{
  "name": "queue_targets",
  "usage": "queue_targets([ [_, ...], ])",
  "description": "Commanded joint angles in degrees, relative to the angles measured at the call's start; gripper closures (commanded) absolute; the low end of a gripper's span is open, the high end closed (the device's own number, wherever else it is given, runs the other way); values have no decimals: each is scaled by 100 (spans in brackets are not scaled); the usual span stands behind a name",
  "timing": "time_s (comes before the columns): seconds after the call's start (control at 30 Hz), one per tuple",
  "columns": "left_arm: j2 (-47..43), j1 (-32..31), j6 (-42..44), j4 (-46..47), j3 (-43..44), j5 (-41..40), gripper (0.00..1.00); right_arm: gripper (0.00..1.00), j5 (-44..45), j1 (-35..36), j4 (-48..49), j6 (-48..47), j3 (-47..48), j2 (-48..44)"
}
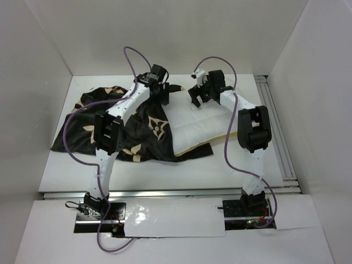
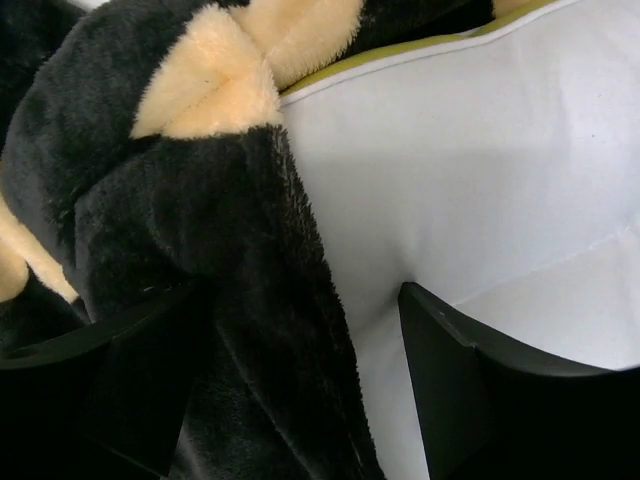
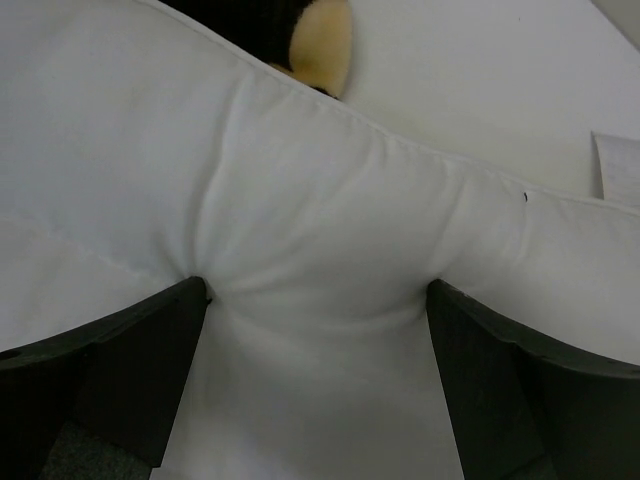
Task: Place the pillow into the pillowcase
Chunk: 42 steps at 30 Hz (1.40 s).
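The dark plush pillowcase [image 1: 88, 124] with tan flower motifs lies spread over the left half of the table. The white pillow [image 1: 201, 129] sticks out of its mouth to the right, yellow piping [image 2: 400, 50] along its edge. My left gripper [image 1: 163, 94] is at the case's far edge, open: one finger over the pillowcase [image 2: 200, 200], the other on the pillow [image 2: 480, 150], the case's rim loose between them. My right gripper [image 1: 199, 99] is open at the pillow's far edge, both fingertips pressed into the pillow [image 3: 300, 180], which bulges and creases between them.
The white table [image 1: 165, 173] is walled in white at the back and on both sides. An aluminium rail [image 1: 278, 137] runs along its right edge. Purple cables [image 1: 129, 55] loop above both arms. A corner of the pillowcase [image 3: 270, 20] shows beyond the pillow.
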Motion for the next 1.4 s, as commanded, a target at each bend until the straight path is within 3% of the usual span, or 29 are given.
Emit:
queue_targets([
  [0.0,-88,17,214,-47,115,188,22,2,-39,276,355,-517,-240,-56],
  [0.1,27,17,214,-46,114,65,43,11,-162,390,171,-439,-56,329],
  [0.13,79,69,214,-46,114,4,57,18,-162,390,75,-247,-55,565],
  [0.17,79,70,214,-46,114,4,66,28,-241,451,-74,-140,23,672],
  [0.2,140,122,161,-46,175,56,76,52,-172,504,-76,9,-28,751],
  [0.23,202,122,161,-46,236,56,96,64,-93,505,194,306,-186,752],
  [0.3,202,122,108,15,289,118,100,93,561,592,268,449,-477,752],
  [0.33,202,122,56,15,290,196,100,100,872,592,319,641,-477,683],
  [0.43,115,122,-76,410,273,600,100,100,824,697,1134,1222,-1239,-282],
  [0.47,54,122,-76,533,159,740,100,100,822,750,1616,1223,-1512,-981],
  [0.67,-676,-333,397,2034,-650,2260,100,100,1814,1418,2314,1574,-3209,-3163],
  [0.77,-913,-754,985,2037,-563,2929,100,100,1676,1699,2447,1864,-3876,-3780],
  [0.87,-1247,-967,1040,2098,-563,2914,100,100,1447,1831,2534,2075,-4167,-4125],
  [1.0,-1643,-1020,1040,2300,-1026,3378,100,100,1928,1990,3524,2575,-4923,-4555],
  [1.13,-1696,-1143,978,2319,-1336,3046,100,100,2263,2043,3959,2805,-5355,-4829],
  [1.17,-1696,-1143,900,2214,-1423,2923,100,98,2263,2043,3776,2805,-5303,-4899],
  [1.33,-1302,-1143,820,1836,-1547,1833,100,64,2123,1762,2616,2735,-5223,-5153],
  [1.37,-1231,-1143,820,1783,-1486,1605,100,50,2123,1570,2614,2735,-5223,-5154],
])
